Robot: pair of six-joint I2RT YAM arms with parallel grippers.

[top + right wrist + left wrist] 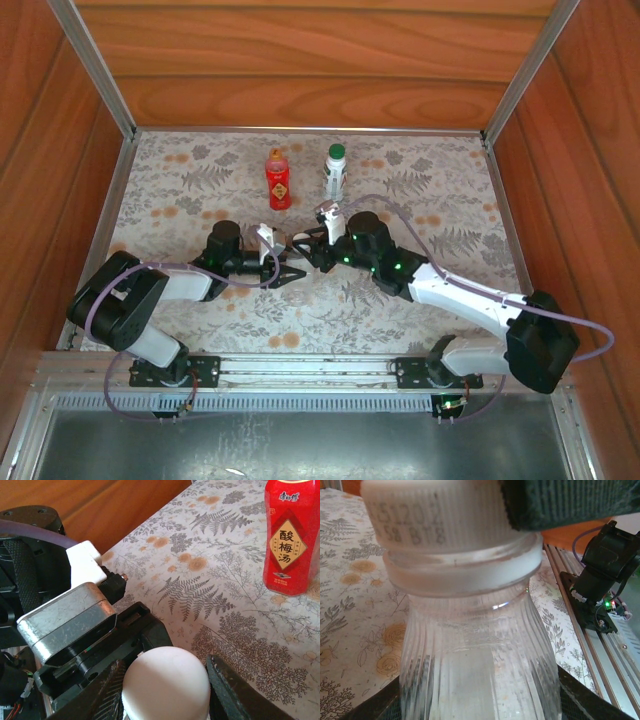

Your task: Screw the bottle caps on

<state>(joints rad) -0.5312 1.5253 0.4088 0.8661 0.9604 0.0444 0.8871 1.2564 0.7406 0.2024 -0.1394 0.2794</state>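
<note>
A short clear ribbed bottle (pixel 475 655) stands upright at the middle of the cloth, and my left gripper (pixel 480 702) is shut on its body. The white cap (pixel 165 682) sits on its neck (pixel 465 570). From above, my right gripper (pixel 165 692) is shut on that cap, a finger pad (pixel 560 502) pressed against its side. In the top view the two grippers meet, left (pixel 290 272) and right (pixel 312 252), and they hide the upper part of the bottle. Behind them stand the red bottle (pixel 278 183) with its orange cap (pixel 276 154) on, and the clear bottle (pixel 335 175) with its green cap (pixel 337 150) on.
The red bottle (pixel 290 540) stands close beyond my right gripper. The left arm's wrist housing (pixel 70 620) sits right beside the cap. Wooden walls (pixel 60 150) enclose the flowered cloth (pixel 440 200). A metal rail (pixel 310 365) and the right arm's base (pixel 600 580) are at the near edge.
</note>
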